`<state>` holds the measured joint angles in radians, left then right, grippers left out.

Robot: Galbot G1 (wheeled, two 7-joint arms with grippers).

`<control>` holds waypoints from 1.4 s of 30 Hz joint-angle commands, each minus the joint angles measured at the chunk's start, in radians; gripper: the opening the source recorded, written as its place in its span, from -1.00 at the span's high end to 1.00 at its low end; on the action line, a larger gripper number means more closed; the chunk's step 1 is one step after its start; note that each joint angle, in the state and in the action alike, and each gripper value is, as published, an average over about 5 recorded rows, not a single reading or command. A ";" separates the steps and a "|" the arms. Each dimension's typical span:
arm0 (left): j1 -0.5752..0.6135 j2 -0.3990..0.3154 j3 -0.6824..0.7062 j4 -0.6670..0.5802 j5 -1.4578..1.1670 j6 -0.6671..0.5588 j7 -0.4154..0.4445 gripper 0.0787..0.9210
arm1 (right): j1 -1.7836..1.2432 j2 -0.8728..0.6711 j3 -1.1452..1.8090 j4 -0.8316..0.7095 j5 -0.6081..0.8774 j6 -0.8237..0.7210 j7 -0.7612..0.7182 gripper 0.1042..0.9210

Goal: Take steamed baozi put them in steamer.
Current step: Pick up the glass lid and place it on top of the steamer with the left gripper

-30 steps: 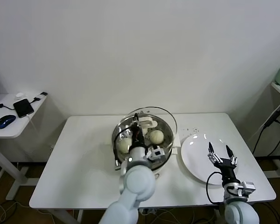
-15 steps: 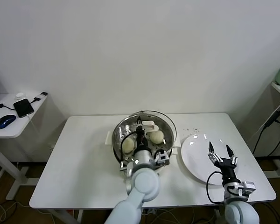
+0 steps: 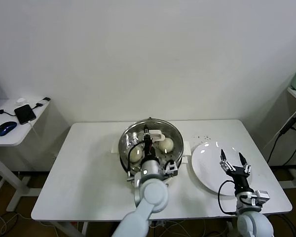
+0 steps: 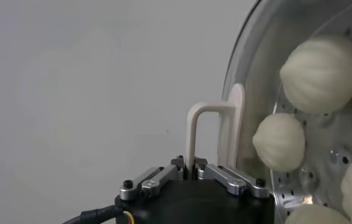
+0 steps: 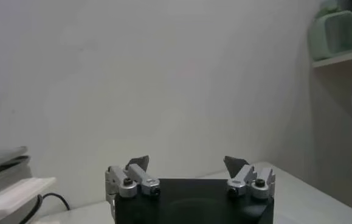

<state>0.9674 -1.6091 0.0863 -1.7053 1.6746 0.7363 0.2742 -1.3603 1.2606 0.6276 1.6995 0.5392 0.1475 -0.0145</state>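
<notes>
The right gripper (image 3: 233, 161) is held wide open over a flat white plate (image 3: 207, 170). The left gripper (image 3: 147, 140) is clamped on the glass lid's (image 3: 170, 132) cream handle (image 4: 215, 135), now lowered flatter onto the shiny steel steamer (image 3: 124, 148), where pleated domed baozi (image 4: 320, 73) are seen.

My desk (image 3: 89, 173) is a white rectangular top set against a pale wall. Near its middle, toward the back edge, stands the steamer (image 3: 127, 140), a round shiny steel pot with small cream side handles, its glass lid (image 3: 173, 132) over it. Just to my right of the steamer lies a flat white plate (image 3: 207, 165), close beside it, reaching toward the desk's front right part. A scatter of small dark specks (image 3: 203, 136) lies on the desk behind the plate, near the back edge.
</notes>
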 commanded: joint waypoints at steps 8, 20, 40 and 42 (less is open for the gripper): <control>0.005 -0.049 -0.002 0.007 0.003 0.015 0.018 0.80 | 0.002 0.002 0.000 -0.007 0.000 0.004 0.000 -0.76; 0.015 -0.049 -0.008 0.014 -0.005 -0.007 -0.010 0.80 | -0.001 0.003 -0.002 -0.008 0.000 0.007 0.000 -0.76; 0.092 -0.032 0.003 -0.108 -0.051 -0.067 -0.037 0.31 | -0.002 0.008 -0.004 -0.007 -0.001 0.008 -0.001 -0.76; 0.109 -0.021 0.009 -0.143 -0.060 -0.067 -0.026 0.17 | -0.002 0.009 -0.004 -0.008 -0.001 0.008 -0.001 -0.76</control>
<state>1.0250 -1.6092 0.0873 -1.7462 1.6374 0.7206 0.2473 -1.3628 1.2687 0.6242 1.6911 0.5390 0.1549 -0.0153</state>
